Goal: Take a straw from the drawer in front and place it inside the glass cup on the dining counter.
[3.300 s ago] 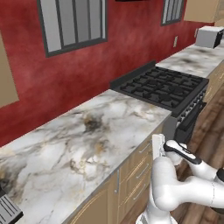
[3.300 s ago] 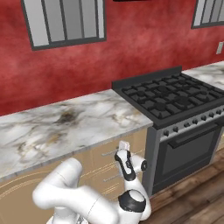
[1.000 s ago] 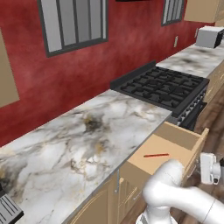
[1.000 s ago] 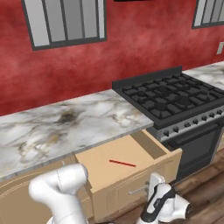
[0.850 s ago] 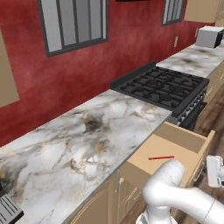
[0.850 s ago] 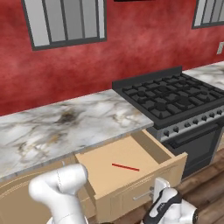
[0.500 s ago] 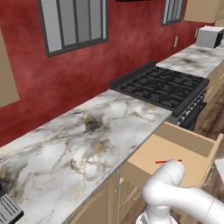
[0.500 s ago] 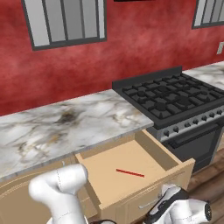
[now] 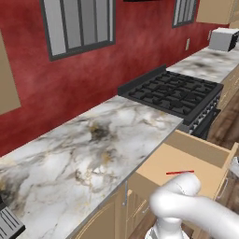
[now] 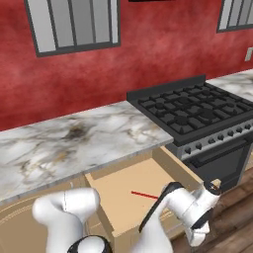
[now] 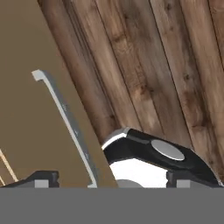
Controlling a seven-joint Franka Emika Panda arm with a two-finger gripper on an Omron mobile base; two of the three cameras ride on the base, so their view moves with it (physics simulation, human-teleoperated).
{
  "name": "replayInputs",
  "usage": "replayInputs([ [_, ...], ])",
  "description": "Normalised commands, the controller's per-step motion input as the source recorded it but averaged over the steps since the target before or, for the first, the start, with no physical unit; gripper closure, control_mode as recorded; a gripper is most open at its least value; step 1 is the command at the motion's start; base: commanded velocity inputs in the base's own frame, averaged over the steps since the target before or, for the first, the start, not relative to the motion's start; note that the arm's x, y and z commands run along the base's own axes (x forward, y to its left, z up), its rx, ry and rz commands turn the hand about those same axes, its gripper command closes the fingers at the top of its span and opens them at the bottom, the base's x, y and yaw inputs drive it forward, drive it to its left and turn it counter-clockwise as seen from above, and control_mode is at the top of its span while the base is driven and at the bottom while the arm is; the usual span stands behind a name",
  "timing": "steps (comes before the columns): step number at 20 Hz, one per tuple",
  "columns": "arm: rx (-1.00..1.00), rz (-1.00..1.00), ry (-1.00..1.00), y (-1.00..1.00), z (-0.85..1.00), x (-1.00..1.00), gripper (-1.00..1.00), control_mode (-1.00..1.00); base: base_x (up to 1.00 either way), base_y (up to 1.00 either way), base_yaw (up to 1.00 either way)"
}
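Finding the drawer point(image 9: 161, 167) out from under the surface point(image 9: 93, 149) about as far as a second ago, with the straw point(image 9: 179, 172) still lying inside it.

Left base view: seeing the drawer standing wide open just left of the stove point(image 9: 172, 91); spotting the straw lying flat on the drawer floor, near its front, partly covered by the white arm point(image 9: 186, 205) bending in front.

Right base view: looking at the same open drawer point(image 10: 123, 185), the straw point(image 10: 145, 195) lying slantwise on its floor; noting the arm point(image 10: 178, 205) reaching round the drawer's front right corner, low beside the stove point(image 10: 197, 111).

Hand view: facing the drawer front point(image 11: 26, 131) with its metal handle point(image 11: 65, 127), plank floor point(image 11: 153, 57) beyond; showing the hand point(image 11: 117, 179) spread wide, fingertips point(image 11: 41, 178) at far left and far right, pinching nothing, the handle's lower end lying between them.
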Motion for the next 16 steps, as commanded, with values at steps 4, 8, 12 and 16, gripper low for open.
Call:
replayInputs([
  [4,-0.26,-0.02,0.25,1.0,1.0,0.0,-1.0,-1.0,0.0,0.0,0.0],
  [8,-0.06,0.0,0.23,0.81,1.0,0.0,-1.0,-1.0,0.0,0.0,0.0],
  [12,0.0,-0.01,0.25,0.32,1.0,-0.15,-1.0,-1.0,0.0,0.0,0.0],
  [16,0.0,0.0,0.22,0.21,1.0,-0.06,-1.0,-1.0,0.0,0.0,0.0],
])
